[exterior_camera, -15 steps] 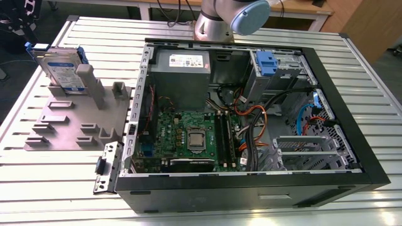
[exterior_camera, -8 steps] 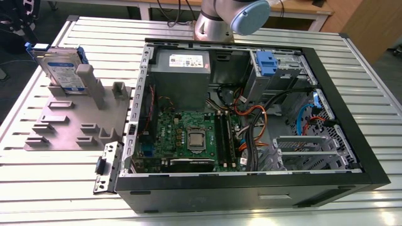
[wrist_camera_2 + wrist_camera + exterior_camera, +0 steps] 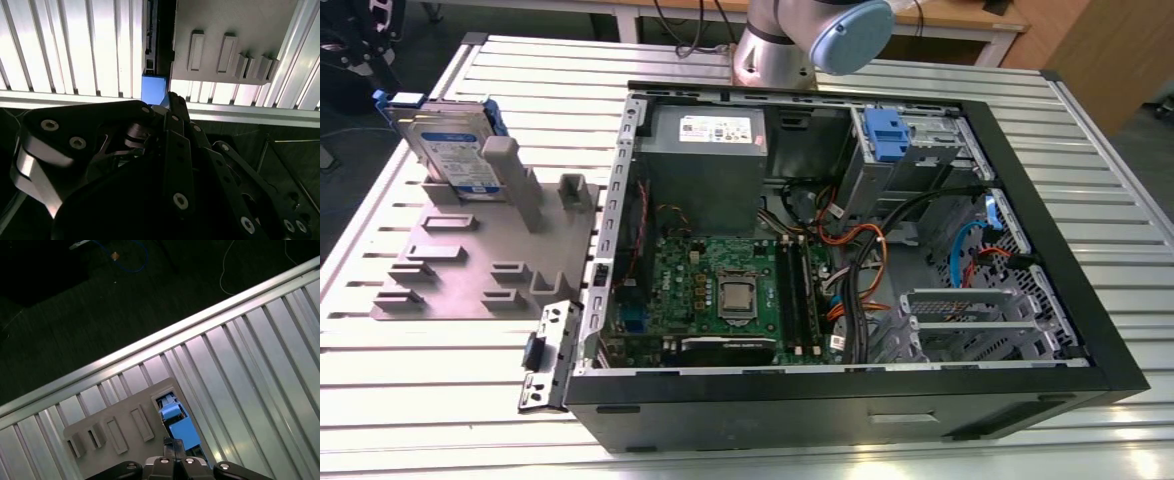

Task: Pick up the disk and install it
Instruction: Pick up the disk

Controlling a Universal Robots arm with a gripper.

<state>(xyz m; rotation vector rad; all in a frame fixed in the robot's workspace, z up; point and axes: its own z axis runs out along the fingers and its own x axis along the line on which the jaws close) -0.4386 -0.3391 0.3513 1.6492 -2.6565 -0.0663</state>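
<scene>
— Silver-metal and blue-framed, where is the disk (image 3: pixel 451 150) found?
— Upright in the grey rack (image 3: pixel 454 270), at the exterior view's left, well apart from the open case (image 3: pixel 854 400). Nothing is installed; the hand (image 3: pixel 171 444) is closed, empty, above it.

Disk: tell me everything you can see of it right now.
The disk is a flat silver-metal drive with a white-and-blue label and a blue plastic frame along its edges. It stands on edge in a slot of the grey holder, on the ribbed table, at the exterior view's left of the open computer case. In the first wrist view the gripper is over its blue end; contact cannot be told.
</scene>
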